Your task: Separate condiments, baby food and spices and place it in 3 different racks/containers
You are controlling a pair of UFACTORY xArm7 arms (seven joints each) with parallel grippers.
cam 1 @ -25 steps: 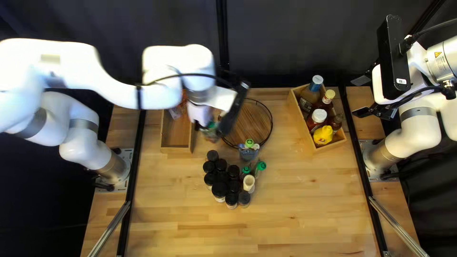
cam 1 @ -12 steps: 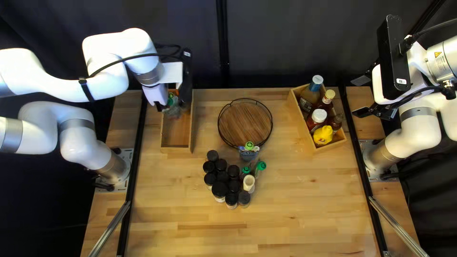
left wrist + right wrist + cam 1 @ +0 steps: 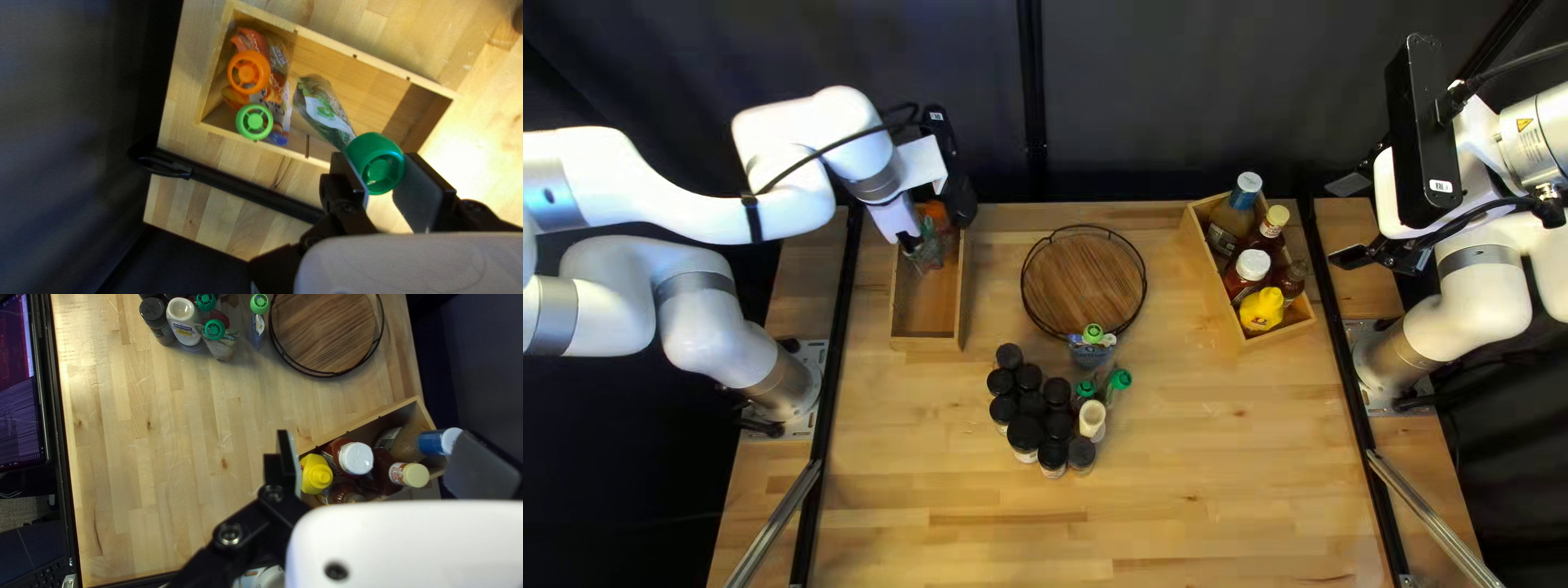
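In the top left view my left gripper [image 3: 913, 235] is over the back of the left wooden box [image 3: 927, 342], shut on a green-capped baby food pouch [image 3: 930, 257]. In the left wrist view this gripper [image 3: 378, 173] has the cap between both fingers, and the pouch [image 3: 324, 111] hangs tilted above the box [image 3: 381, 63]. Orange-capped [image 3: 249, 72] and light-green-capped pouches [image 3: 254, 122] stand at one end inside. My right gripper [image 3: 1350, 221] stays at the right edge; in the right wrist view the gripper [image 3: 376, 452] stands open, empty. Black-lidded spice jars [image 3: 1026, 433] cluster mid-table.
Several condiment bottles [image 3: 1252, 265] fill the right wooden box [image 3: 1225, 309]. A round wooden tray [image 3: 1084, 281] with a black wire rim lies between the boxes. Beside the jars stand a white-topped bottle [image 3: 1092, 416] and green-capped pouches [image 3: 1118, 380]; another pouch [image 3: 1091, 354] is near the tray.
My left gripper has carried the pouch leftward from over the round tray's edge to the left box, then shifted slightly within that area. The right arm has not moved.
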